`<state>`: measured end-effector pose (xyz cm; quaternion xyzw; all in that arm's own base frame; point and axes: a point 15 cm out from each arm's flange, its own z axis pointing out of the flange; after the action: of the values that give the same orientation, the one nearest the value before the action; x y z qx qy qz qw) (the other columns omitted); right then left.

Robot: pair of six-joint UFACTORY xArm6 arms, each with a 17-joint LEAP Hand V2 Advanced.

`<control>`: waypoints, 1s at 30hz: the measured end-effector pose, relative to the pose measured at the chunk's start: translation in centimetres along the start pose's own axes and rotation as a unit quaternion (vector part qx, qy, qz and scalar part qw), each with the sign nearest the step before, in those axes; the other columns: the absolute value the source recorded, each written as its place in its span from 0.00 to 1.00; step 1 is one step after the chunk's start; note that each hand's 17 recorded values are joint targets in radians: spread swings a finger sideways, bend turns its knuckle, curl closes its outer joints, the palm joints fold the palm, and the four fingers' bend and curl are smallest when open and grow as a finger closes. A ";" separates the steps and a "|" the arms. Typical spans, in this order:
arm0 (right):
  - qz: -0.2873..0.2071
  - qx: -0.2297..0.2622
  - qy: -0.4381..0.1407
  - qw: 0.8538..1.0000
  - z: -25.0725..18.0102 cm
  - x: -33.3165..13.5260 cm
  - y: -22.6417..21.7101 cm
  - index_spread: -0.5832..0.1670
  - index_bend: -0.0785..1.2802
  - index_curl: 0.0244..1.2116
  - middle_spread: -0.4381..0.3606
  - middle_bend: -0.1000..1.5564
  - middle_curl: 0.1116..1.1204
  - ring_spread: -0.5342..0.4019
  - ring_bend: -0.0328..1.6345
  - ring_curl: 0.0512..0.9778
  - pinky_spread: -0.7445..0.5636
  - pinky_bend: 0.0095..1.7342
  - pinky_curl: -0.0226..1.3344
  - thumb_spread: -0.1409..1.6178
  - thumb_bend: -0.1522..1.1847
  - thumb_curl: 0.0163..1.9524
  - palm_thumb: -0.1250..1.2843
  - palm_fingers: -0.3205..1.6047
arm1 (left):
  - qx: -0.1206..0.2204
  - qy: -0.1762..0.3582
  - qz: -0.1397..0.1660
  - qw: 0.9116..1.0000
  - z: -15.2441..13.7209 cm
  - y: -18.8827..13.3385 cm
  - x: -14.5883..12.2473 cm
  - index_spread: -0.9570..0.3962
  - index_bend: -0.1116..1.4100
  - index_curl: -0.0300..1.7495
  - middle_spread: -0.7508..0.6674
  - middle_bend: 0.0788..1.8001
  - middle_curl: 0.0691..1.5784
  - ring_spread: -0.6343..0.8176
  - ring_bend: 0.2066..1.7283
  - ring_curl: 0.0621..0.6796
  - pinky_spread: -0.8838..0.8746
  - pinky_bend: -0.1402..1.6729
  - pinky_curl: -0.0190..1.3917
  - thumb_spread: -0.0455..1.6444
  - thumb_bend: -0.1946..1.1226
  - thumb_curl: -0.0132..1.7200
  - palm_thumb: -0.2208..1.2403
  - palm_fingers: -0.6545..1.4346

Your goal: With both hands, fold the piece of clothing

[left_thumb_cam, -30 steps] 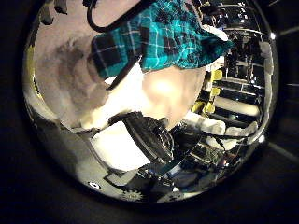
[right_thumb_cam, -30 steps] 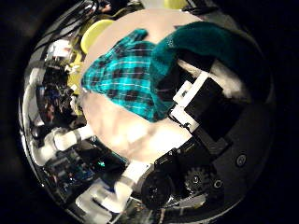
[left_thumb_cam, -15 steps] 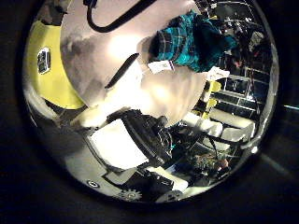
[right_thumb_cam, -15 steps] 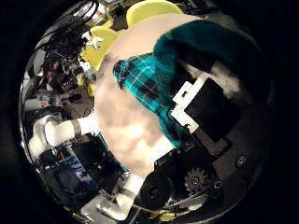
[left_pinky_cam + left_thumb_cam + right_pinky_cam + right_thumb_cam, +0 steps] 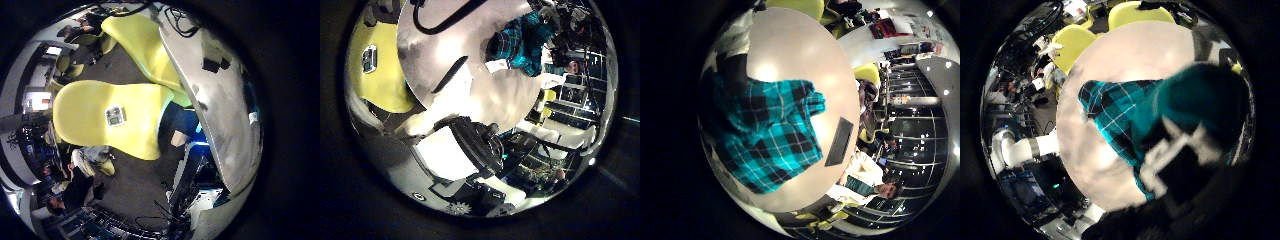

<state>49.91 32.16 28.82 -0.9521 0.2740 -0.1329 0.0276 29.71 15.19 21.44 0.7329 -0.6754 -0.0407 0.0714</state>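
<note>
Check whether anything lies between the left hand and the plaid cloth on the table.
Nothing visible does. In the left thumb side palm view only bare table lies between the left hand and the plaid cloth. The right hand is on the cloth.

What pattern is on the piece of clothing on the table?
Teal and black plaid clothing, clearest in the right little finger side palm view.

From both right palm cameras we look closely down on the plaid garment [image 5: 765, 130], which our left thumb-side camera sees well away across the table [image 5: 440, 50].
</note>
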 end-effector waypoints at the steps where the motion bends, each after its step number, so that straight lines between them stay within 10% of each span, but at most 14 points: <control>1: 0.004 0.007 -0.005 1.000 -0.7 0.3 0.1 0.17 0.16 0.40 0.34 0.35 0.42 0.41 0.66 0.55 0.38 0.64 0.66 0.73 0.08 0.25 0.62 0.06 | 0.000 0.000 0.002 1.000 0.0 0.0 0.2 0.43 0.20 0.40 0.24 0.16 0.36 0.24 0.34 0.36 0.24 0.36 0.38 0.79 0.14 0.14 0.40 0.61; 7: 0.035 0.063 -0.066 0.995 -5.8 2.1 1.5 0.15 0.13 0.27 0.46 0.24 0.31 0.65 0.54 0.40 0.65 0.57 0.59 0.70 0.07 0.23 0.51 0.09 | 0.002 -0.001 0.011 1.000 -0.4 -0.2 1.6 0.43 0.20 0.40 0.24 0.16 0.36 0.24 0.34 0.36 0.24 0.36 0.39 0.79 0.14 0.14 0.40 0.60; 18: 0.143 0.104 -0.154 0.972 -14.9 9.7 9.1 0.21 0.16 0.19 0.53 0.24 0.27 0.76 0.49 0.31 0.86 0.50 0.48 0.65 0.09 0.17 0.31 0.16 | 0.024 -0.004 0.033 0.999 -3.6 -0.3 6.3 0.43 0.20 0.40 0.24 0.16 0.36 0.24 0.34 0.36 0.24 0.36 0.39 0.79 0.14 0.14 0.40 0.60; 30: 0.212 -0.029 -0.220 0.952 -17.1 8.8 22.3 0.27 0.19 0.22 0.50 0.24 0.25 0.76 0.47 0.26 0.92 0.39 0.38 0.74 0.10 0.15 0.40 0.21 | 0.000 -0.022 0.033 0.999 -7.5 1.8 13.0 0.42 0.21 0.41 0.26 0.14 0.36 0.25 0.34 0.35 0.24 0.36 0.39 0.78 0.14 0.14 0.40 0.60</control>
<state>41.01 8.93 44.56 -0.8782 0.4603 0.0963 0.0870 30.22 2.51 29.64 0.7091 -0.7006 -0.0541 0.0581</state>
